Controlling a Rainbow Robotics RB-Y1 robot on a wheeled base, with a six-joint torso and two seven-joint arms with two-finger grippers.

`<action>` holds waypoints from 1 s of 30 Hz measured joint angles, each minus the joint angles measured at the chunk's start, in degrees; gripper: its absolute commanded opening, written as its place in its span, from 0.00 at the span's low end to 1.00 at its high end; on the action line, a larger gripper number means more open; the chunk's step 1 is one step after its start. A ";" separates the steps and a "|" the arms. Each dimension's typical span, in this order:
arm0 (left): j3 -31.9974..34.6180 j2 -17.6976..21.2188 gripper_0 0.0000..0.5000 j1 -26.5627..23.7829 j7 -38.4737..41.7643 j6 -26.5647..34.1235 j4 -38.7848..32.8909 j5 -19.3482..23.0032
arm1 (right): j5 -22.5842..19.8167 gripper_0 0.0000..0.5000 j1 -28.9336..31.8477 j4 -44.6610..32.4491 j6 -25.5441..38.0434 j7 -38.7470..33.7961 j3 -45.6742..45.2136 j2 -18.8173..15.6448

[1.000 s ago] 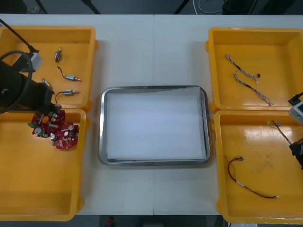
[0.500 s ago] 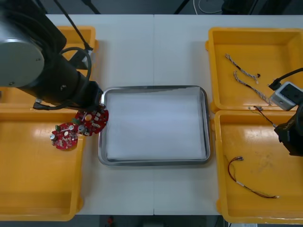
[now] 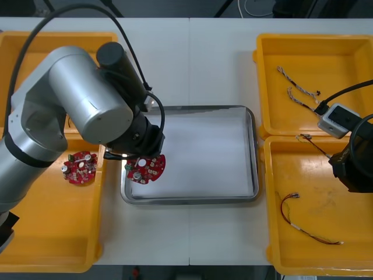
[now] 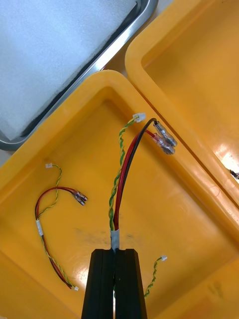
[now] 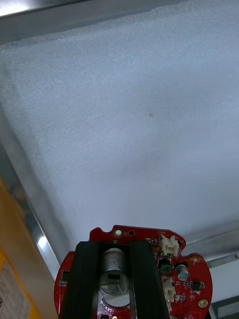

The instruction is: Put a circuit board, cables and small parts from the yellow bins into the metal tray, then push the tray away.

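Over the 7 o'clock corner of the white-lined metal tray (image 3: 251, 153), our left hand (image 5: 115, 249) grips a round red circuit board (image 3: 149, 169), face up, with no long axis. We judge lowering and release come next. At 3 o'clock, our right hand (image 4: 115, 253) pinches a red, black and green-yellow cable (image 4: 115, 209), stretched toward 10 o'clock above a yellow plastic bin (image 3: 270, 195).

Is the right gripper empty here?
No: the right gripper is shut on a red and yellow cable over a yellow bin; the left gripper holds a circuit board over the metal tray.
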 measured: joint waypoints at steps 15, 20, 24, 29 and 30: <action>-8.06 -2.26 0.00 0.00 0.00 -9.61 9.95 -5.83 | -0.15 0.00 -0.02 0.00 0.00 0.00 0.00 -0.01; -8.96 -2.49 0.35 0.00 0.00 -9.85 10.29 -6.47 | -0.21 0.00 -0.14 0.00 0.00 0.00 0.00 -0.04; -8.98 -2.55 1.00 0.00 0.00 -9.89 10.29 -6.47 | -1.12 0.00 -0.56 0.00 0.00 0.00 0.00 -0.38; -8.98 -2.58 1.00 0.00 0.00 -9.93 10.29 -6.47 | -3.24 0.00 -1.43 -0.01 0.00 0.00 0.00 -1.12; -8.98 -2.58 1.00 0.00 0.00 -9.93 10.28 -6.47 | -3.62 0.00 -1.65 -0.01 0.00 0.00 0.00 -1.29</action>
